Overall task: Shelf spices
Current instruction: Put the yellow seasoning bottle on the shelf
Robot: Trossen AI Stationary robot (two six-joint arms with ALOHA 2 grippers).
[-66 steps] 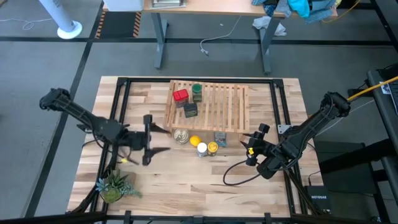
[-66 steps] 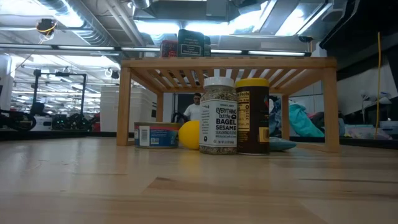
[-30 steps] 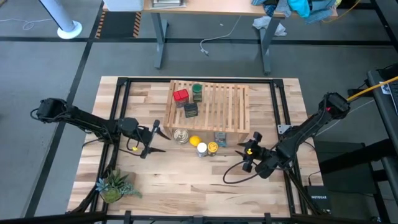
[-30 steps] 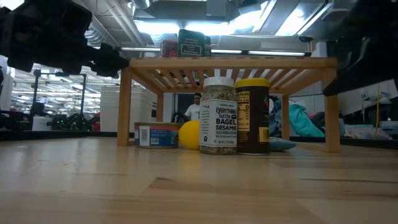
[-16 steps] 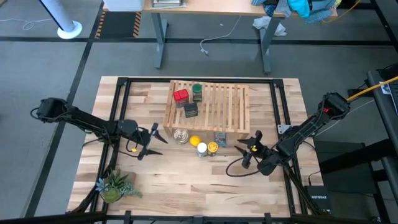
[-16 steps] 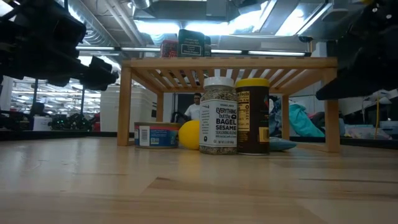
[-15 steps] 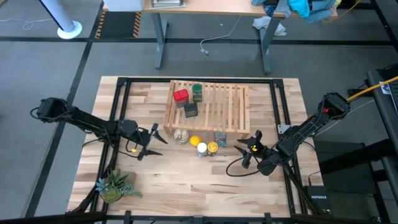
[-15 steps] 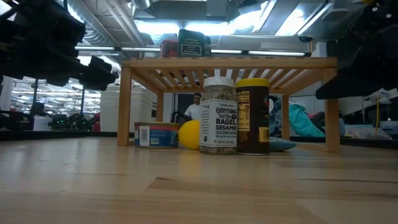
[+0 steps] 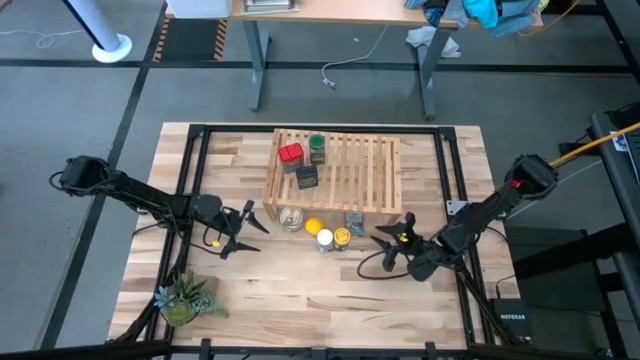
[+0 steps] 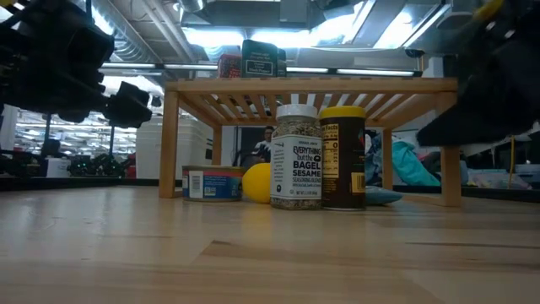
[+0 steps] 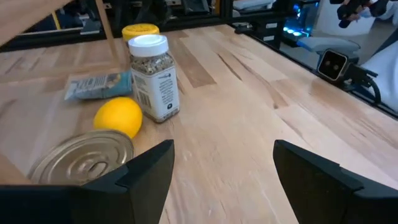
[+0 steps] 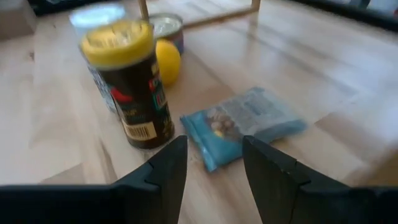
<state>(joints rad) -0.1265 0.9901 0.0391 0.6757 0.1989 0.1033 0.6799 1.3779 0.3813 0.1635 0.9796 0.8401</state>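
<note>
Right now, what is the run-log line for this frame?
left gripper: open, empty | right gripper: open, facing yellow-lidded jar | shelf: three spices | white-lidded jar: table

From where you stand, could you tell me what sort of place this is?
Probably a robotics lab or workshop: two dark robot arms, left gripper and right gripper, work at a butcher-block table, with height-adjustable desks and cables on grey flooring behind.

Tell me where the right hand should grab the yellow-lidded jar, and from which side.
Grip the yellow-lidded jar around its dark body just below the lid, coming in level from the open table side. It stands upright and round, so the open right hand can close across it. The white-lidded jar is close beside it and the shelf behind, so other approaches look crowded.
</note>
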